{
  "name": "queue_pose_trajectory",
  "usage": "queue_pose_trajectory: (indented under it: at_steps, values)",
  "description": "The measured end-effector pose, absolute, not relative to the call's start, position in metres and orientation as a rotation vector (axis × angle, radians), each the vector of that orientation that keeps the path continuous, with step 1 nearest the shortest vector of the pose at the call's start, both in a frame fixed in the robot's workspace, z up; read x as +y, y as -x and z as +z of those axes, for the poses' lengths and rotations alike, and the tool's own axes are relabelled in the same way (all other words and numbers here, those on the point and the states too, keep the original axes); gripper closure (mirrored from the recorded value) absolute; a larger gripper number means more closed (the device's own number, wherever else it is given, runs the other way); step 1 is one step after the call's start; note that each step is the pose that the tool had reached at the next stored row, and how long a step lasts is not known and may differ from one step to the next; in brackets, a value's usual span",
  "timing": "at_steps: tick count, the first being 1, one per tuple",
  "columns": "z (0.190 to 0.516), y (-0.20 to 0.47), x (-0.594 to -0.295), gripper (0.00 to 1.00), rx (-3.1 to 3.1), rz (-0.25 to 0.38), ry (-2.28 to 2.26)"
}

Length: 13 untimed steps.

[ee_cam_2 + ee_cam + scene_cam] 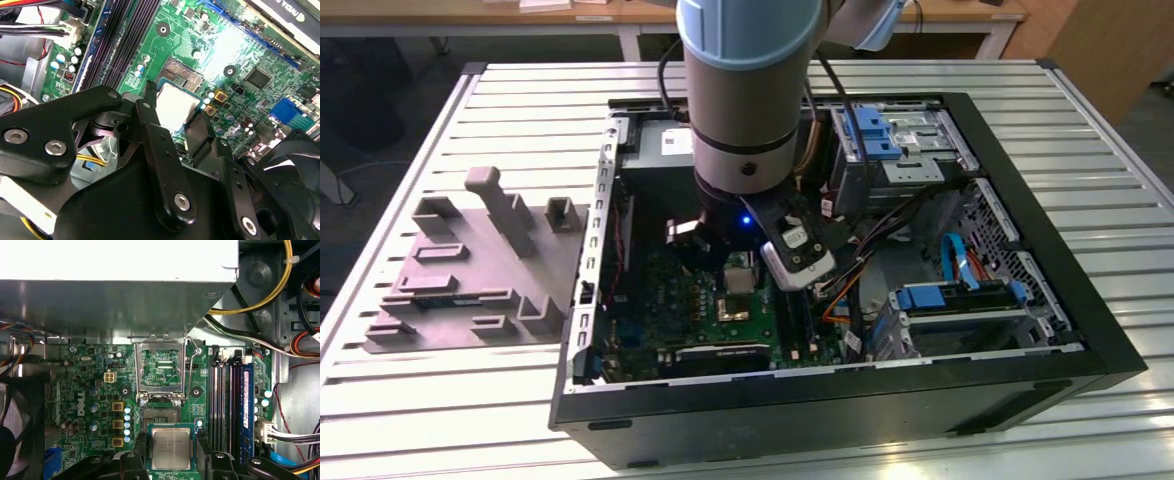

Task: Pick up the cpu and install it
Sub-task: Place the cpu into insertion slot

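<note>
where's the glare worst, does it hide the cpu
Second wrist view: a bright patch washes out part of the motherboard, the cpu lid glares pale. First wrist view: the grey metal box partly blows out white, the cpu shows clearly. Exterior view: case interior dim.

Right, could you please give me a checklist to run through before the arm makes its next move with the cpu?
1. Cpu held: ok; the pincer is shut on two opposite edges of the cpu.
2. Socket load plate open: ok; it is swung back off the socket.
3. Socket free of objects: ok; its dark contact field is bare.
4. Cpu centred over socket: not ok; in the first wrist view it sits beside the opening, not over it.
5. Cpu corner marks matched to socket: cannot tell.
</note>
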State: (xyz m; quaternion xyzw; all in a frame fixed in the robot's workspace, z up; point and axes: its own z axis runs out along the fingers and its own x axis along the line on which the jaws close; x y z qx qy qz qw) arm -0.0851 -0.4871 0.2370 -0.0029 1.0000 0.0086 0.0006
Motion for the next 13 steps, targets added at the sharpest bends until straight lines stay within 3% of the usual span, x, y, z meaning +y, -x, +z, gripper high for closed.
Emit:
queue_pose_trajectory:
  at_steps: [13]
  values:
    - [0.2368, 0.0851, -0.4871, 0.53, 3.140, 0.013, 0.009]
